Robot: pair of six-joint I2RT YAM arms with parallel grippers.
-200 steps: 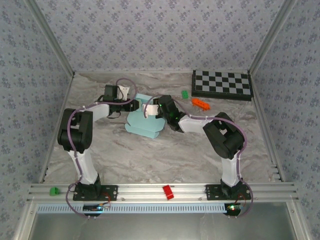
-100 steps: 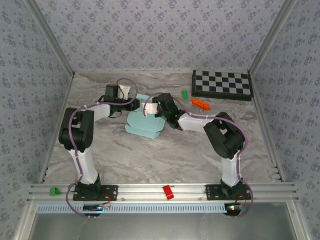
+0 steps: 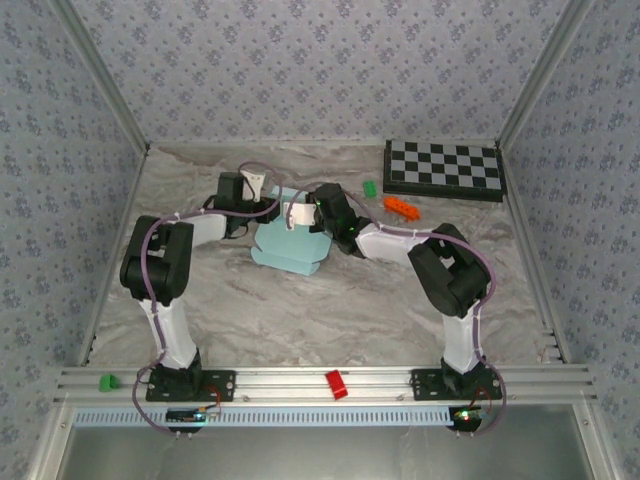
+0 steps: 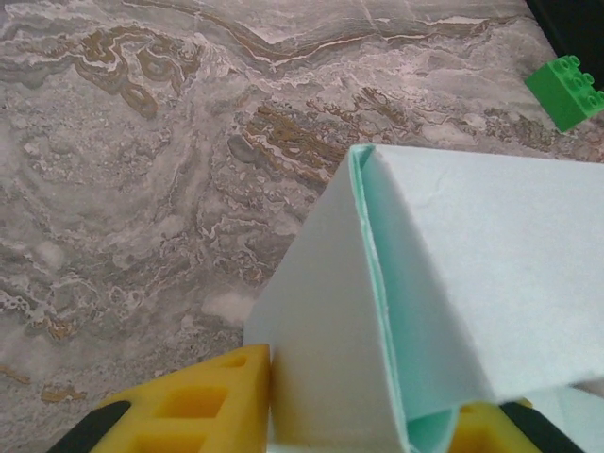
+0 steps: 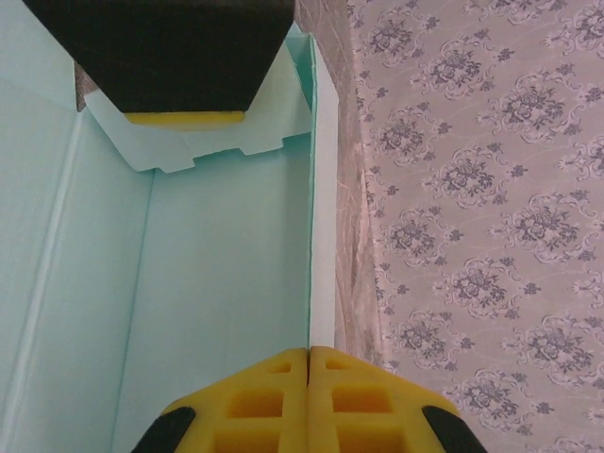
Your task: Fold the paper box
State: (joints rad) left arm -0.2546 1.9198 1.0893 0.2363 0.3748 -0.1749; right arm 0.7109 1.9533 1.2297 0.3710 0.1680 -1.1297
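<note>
On grey marbled tabletop, toward far edge: pale turquoise thin-card paper box, partly folded. Raised flap between left claw's still-closing fingers; one wall's edge pinched tight in right claw.

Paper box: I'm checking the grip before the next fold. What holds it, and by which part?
Only the right claw holds the paper box: the left claw is still closing on a folded flap, the right claw pinches the edge of a wall.

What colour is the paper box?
Pale turquoise; the paper box shows best in the right wrist view.
</note>
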